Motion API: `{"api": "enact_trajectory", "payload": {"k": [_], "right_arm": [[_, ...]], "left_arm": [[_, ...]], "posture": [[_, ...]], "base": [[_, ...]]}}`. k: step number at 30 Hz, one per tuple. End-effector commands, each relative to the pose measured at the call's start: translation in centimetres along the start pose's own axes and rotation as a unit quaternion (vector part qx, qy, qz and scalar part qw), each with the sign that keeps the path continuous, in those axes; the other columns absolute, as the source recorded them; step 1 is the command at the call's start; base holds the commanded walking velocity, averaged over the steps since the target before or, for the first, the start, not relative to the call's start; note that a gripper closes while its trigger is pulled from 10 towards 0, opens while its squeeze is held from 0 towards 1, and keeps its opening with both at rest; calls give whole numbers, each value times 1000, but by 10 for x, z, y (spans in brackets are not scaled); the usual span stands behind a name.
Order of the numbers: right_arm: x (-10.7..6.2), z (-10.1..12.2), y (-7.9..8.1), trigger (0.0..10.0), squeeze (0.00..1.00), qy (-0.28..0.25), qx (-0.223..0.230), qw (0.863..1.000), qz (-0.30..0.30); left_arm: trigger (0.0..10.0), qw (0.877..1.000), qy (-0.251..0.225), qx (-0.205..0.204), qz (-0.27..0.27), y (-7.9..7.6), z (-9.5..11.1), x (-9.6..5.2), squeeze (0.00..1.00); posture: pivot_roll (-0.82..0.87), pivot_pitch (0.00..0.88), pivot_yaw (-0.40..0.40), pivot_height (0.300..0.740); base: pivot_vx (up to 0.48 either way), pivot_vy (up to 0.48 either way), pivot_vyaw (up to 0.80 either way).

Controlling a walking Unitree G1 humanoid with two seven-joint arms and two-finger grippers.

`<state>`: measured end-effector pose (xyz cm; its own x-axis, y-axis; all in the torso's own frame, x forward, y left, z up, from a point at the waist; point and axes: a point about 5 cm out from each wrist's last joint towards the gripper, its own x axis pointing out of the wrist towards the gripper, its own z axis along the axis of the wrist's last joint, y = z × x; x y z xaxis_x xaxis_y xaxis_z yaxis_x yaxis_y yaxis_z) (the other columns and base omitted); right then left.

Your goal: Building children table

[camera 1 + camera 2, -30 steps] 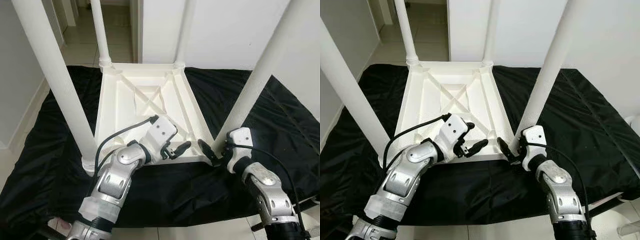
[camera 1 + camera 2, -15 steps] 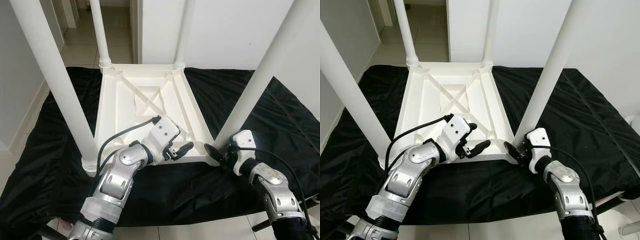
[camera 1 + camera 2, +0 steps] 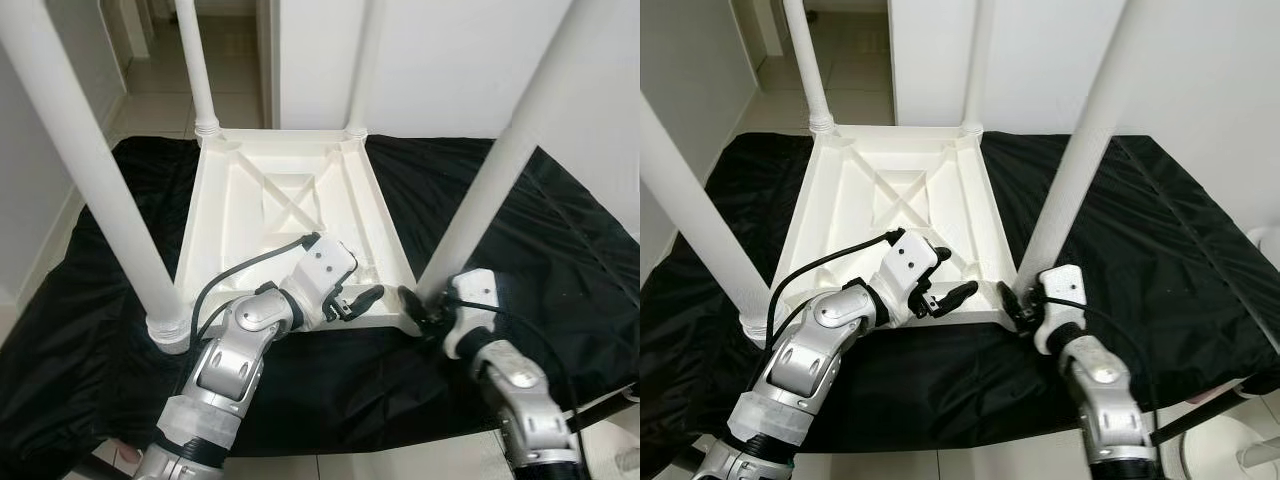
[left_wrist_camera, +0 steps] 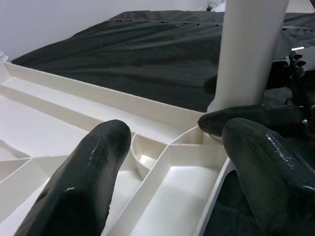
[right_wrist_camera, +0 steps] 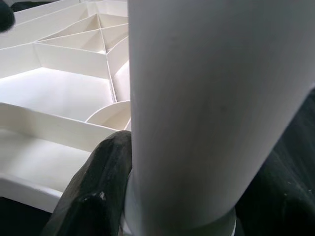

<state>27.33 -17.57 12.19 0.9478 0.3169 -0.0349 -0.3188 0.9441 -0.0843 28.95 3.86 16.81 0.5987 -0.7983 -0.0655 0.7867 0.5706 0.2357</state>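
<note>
Your white plastic children's table [image 3: 290, 205] lies upside down on the black cloth [image 3: 560, 260], all four legs fitted. Your right gripper [image 3: 428, 308] has its fingers closed around the base of the near-right white round leg [image 3: 500, 180]; your left gripper [image 3: 362, 298] hovers with fingers apart over the near rim. Twist or pull sideways and that leg could cock in its socket, or the light table could skid.

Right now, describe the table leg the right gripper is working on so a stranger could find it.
An upturned white children's table lies on a black sheet, four legs pointing up. At its near corner on the robot's right stands one leg. It alone has the right gripper at its base.
</note>
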Motion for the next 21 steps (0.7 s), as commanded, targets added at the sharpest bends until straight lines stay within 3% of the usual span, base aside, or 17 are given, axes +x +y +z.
{"api": "enact_trajectory", "payload": {"k": [1,2,3,4,5,6,8,15,21], "right_arm": [[1,2,5,10000,0,0,9,1000,-18],[1,2,5,10000,0,0,9,1000,-18],[2,0,8,10000,0,2,20,997,-74],[2,0,8,10000,0,2,20,997,-74],[3,-1,13,10000,0,2,40,991,-128],[3,-1,13,10000,0,2,40,991,-128],[5,0,24,10000,0,-1,75,976,-204],[12,5,40,10000,0,-7,94,970,-225],[13,7,36,10000,0,-7,87,967,-240]], "left_arm": [[10000,999,11,-1,37,3,-4,-2,0],[10000,999,11,-1,37,3,-4,-2,0],[10000,999,12,-1,38,3,-4,-2,0],[10000,999,12,-1,38,3,-4,-2,0],[10000,999,12,-3,39,3,-3,-3,0],[10000,999,12,-3,39,3,-3,-3,0],[10000,999,13,-3,40,3,-3,-3,0],[10000,999,13,-3,43,4,-2,-3,0],[10000,999,10,0,50,8,0,-2,0]], "posture": [[-42,0,-10,740],[-42,0,-10,740],[-40,0,-10,740],[-40,0,-10,740],[-39,0,-9,740],[-39,0,-9,740],[-33,0,-7,740],[-31,0,-1,740],[-23,0,-5,740]], "base": [[0,0,0],[0,0,0],[0,0,0],[0,0,0],[0,0,0],[0,0,0],[0,0,0],[0,0,0],[0,0,0]]}}
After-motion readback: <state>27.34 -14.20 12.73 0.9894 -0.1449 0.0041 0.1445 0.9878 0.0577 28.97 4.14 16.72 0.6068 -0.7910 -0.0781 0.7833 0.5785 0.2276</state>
